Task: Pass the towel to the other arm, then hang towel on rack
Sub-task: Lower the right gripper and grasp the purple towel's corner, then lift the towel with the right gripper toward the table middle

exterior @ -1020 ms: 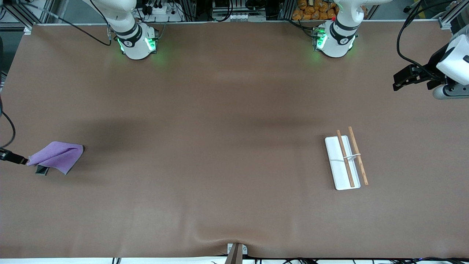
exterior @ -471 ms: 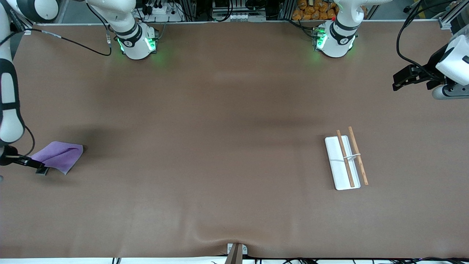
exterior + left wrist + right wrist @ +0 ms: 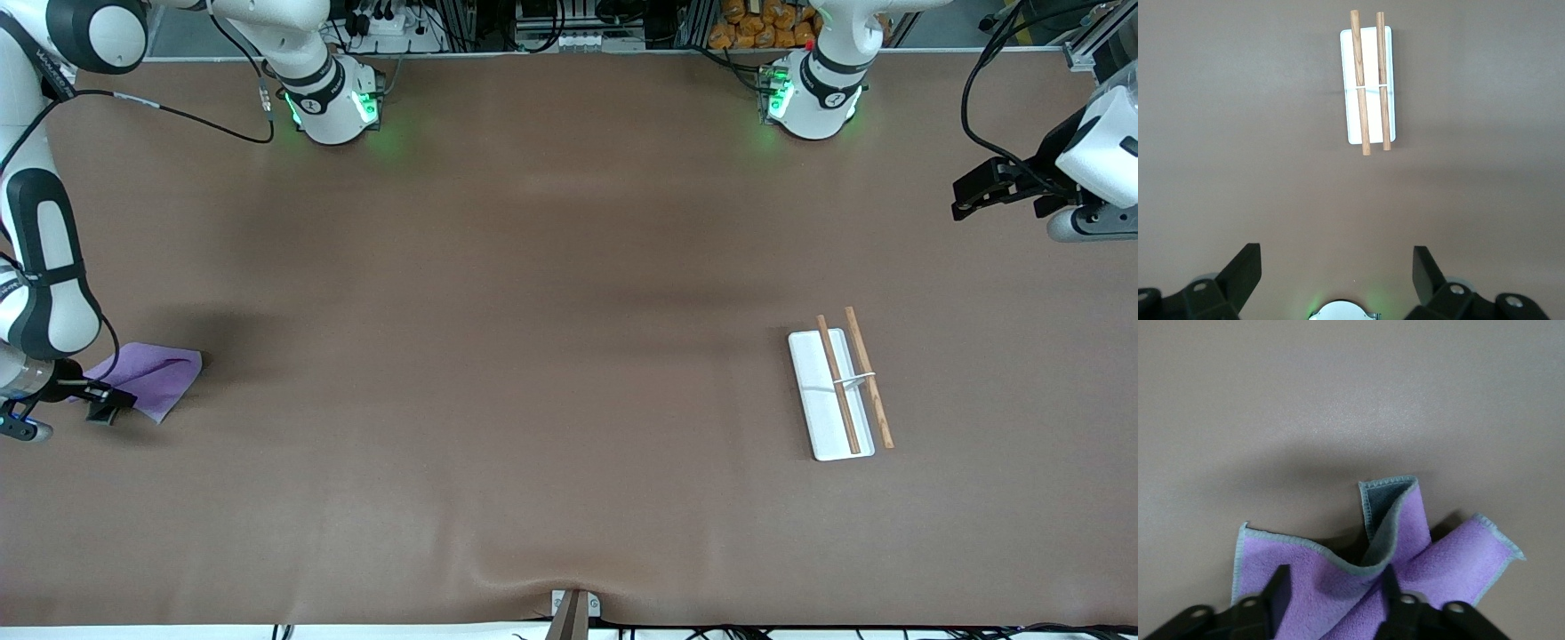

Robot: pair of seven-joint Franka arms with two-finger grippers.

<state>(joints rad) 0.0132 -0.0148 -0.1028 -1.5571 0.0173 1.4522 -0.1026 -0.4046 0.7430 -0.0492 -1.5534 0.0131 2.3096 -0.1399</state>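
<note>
The lilac towel (image 3: 153, 379) lies crumpled on the table at the right arm's end, with a grey-backed fold standing up (image 3: 1386, 520). My right gripper (image 3: 100, 402) is low at the towel's edge. Its fingers (image 3: 1275, 590) are apart and straddle the purple cloth, and the right gripper (image 3: 1331, 593) is closing. The rack (image 3: 831, 396), a white tray with two wooden rods, lies flat toward the left arm's end and also shows in the left wrist view (image 3: 1368, 83). My left gripper (image 3: 962, 199) waits open and empty, high over the left arm's end (image 3: 1337, 267).
The brown table cover (image 3: 533, 356) stretches bare between the towel and the rack. A small bracket (image 3: 573, 609) sits at the table edge nearest the front camera. Cables run along the robots' side.
The right arm has swung into view and its gripper has slid onto the towel's edge. The towel looks about the same. The left arm has not moved.
</note>
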